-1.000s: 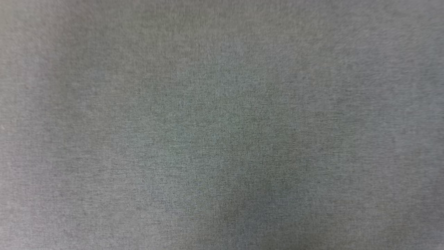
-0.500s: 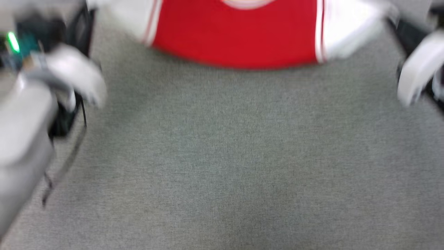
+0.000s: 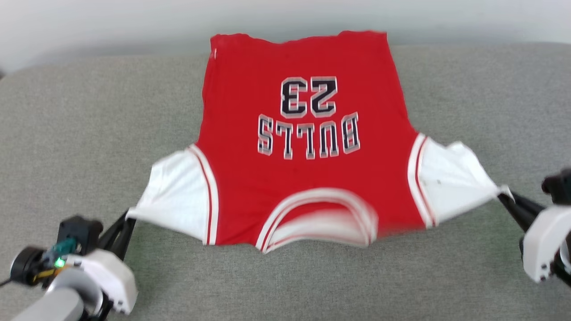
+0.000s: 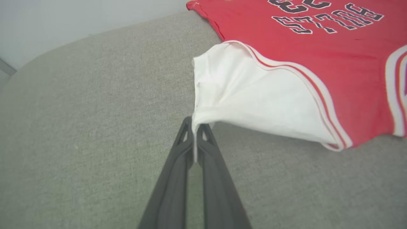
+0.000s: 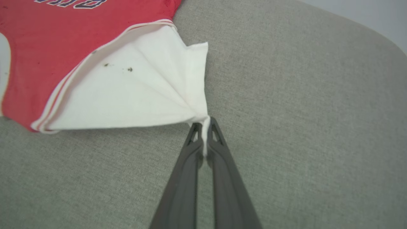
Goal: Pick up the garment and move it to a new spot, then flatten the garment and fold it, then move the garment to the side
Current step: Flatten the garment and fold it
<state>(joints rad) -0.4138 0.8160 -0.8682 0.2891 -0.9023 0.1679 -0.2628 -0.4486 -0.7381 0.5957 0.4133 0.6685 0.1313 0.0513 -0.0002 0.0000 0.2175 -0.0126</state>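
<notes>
The garment [image 3: 308, 178], a red jersey with white sleeves and black lettering, is spread front-up on the grey cushion, collar toward me and hem at the far edge. My left gripper [image 3: 127, 218] is shut on the tip of its left white sleeve [image 4: 241, 98]; the cloth is pinched between the dark fingers [image 4: 178, 152]. At the other side my right gripper [image 3: 506, 196] is shut on the tip of the right white sleeve [image 5: 136, 92], which fans out from the fingertips [image 5: 219, 140]. Both sleeves are pulled taut and lifted slightly off the surface.
The grey fabric surface [image 3: 89, 125] reaches wide on both sides and in front of the jersey. Its rounded far edge meets a pale wall [image 3: 134, 18] just behind the hem.
The head camera has swung up fast, from bare grey fabric to the whole jersey and both grippers. The jersey itself moved too, at least in part, held by the grippers; which way and how far cannot be told from this.
</notes>
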